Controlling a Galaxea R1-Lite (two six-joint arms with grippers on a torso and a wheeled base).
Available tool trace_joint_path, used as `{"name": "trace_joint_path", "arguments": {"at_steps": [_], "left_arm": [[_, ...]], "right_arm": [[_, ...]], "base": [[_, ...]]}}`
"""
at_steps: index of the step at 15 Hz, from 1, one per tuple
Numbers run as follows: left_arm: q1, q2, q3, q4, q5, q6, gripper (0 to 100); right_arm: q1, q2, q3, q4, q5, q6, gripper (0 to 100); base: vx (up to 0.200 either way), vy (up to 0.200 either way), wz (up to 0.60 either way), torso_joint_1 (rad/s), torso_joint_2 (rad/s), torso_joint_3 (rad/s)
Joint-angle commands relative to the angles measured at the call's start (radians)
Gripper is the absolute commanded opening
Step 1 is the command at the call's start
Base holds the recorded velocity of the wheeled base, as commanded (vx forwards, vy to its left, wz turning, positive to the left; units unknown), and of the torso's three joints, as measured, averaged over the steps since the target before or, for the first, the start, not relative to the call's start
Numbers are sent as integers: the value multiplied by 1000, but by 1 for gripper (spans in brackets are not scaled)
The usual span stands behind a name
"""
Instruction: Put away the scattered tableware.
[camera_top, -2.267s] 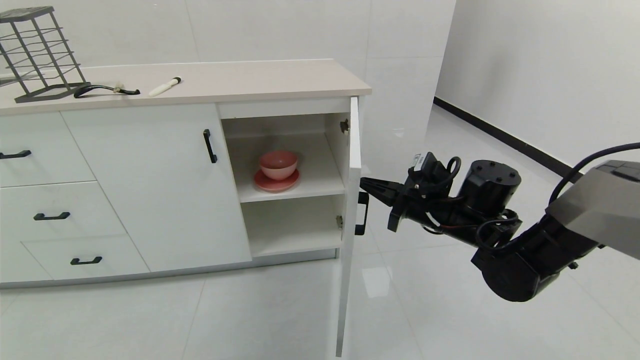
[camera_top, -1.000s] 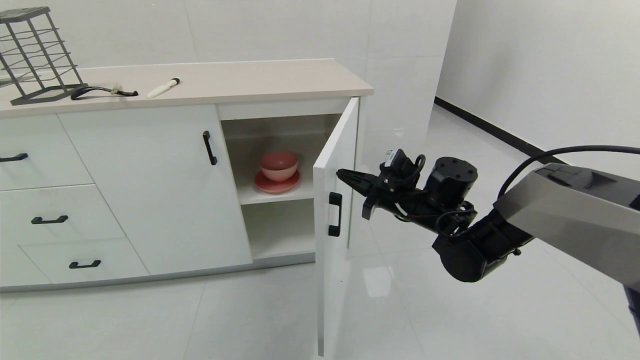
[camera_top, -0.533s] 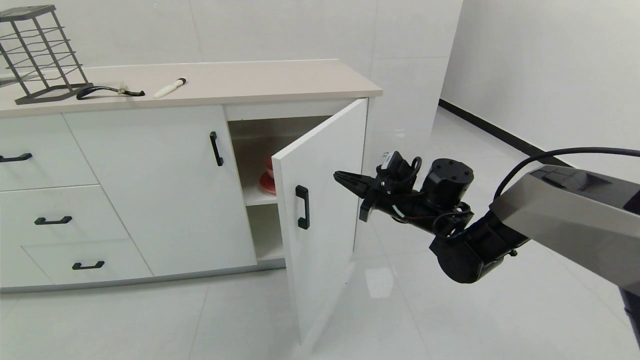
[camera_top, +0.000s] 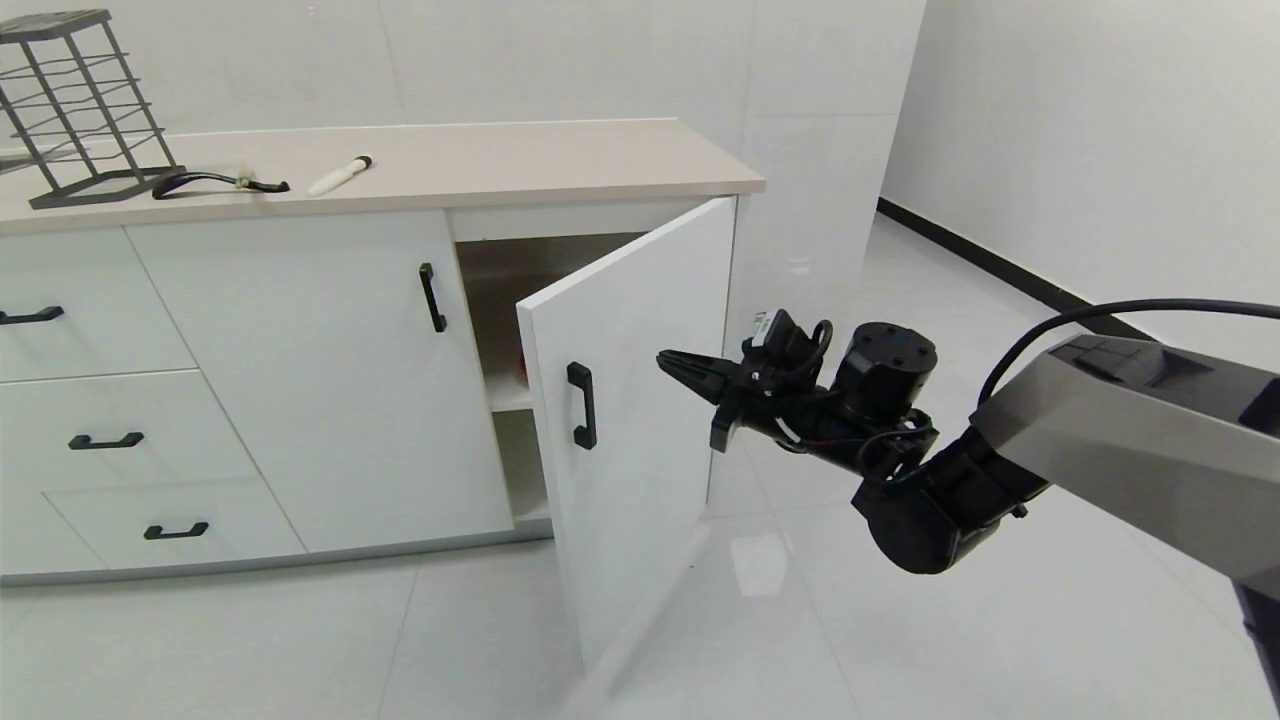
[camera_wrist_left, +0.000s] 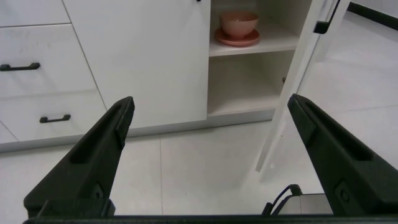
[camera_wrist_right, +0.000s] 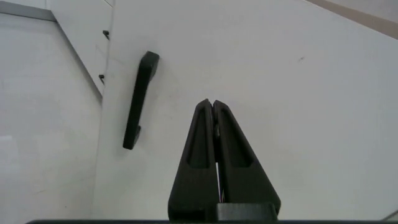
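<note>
A pink bowl (camera_wrist_left: 239, 22) sits on a pink plate (camera_wrist_left: 237, 39) on the upper shelf inside the white cabinet. The cabinet door (camera_top: 625, 400) stands partly open and, in the head view, hides almost all of the tableware. My right gripper (camera_top: 668, 360) is shut with nothing in it, its tip at the door's outer face, to the right of the black handle (camera_top: 580, 405). In the right wrist view the shut gripper (camera_wrist_right: 212, 104) points at the door beside the handle (camera_wrist_right: 140, 99). My left gripper (camera_wrist_left: 211, 102) hangs open over the floor in front of the cabinet.
On the countertop (camera_top: 520, 155) stand a black wire rack (camera_top: 75, 105), a black-handled utensil (camera_top: 215, 181) and a white-handled knife (camera_top: 335, 175). Drawers with black pulls (camera_top: 105, 440) fill the cabinet's left. White tiled floor (camera_top: 750, 620) lies open in front.
The door has swung from wide open toward shut as my right gripper moved left against it. The bowl and plate have gone almost out of sight in the head view.
</note>
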Motion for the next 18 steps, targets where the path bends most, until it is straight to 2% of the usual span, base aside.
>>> {"name": "trace_joint_path", "arguments": {"at_steps": [1, 3, 7, 9, 11, 15, 18], "left_arm": [[0, 0, 0, 0, 0, 0, 100], [0, 0, 0, 0, 0, 0, 100], [0, 0, 0, 0, 0, 0, 100], [0, 0, 0, 0, 0, 0, 100], [0, 0, 0, 0, 0, 0, 100], [0, 0, 0, 0, 0, -5, 100], [0, 2, 0, 0, 0, -5, 100]], "right_arm": [[4, -9, 6, -1, 0, -1, 0], [4, -28, 49, -1, 3, -4, 0], [-4, -193, 334, -2, 9, -25, 0], [-2, -215, 353, -2, 8, -25, 0], [4, -215, 353, -2, 6, -25, 0], [4, -221, 365, -2, 6, -27, 0], [13, -299, 474, -2, 5, -27, 0]], "base": [[0, 200, 0, -2, 2, 7], [0, 200, 0, 0, 0, 2], [0, 0, 0, 0, 0, 0], [0, 0, 0, 0, 0, 0], [0, 200, 0, -2, 5, 2], [200, 200, 0, 0, 2, 6], [133, 133, 0, 2, 3, 3]]}}
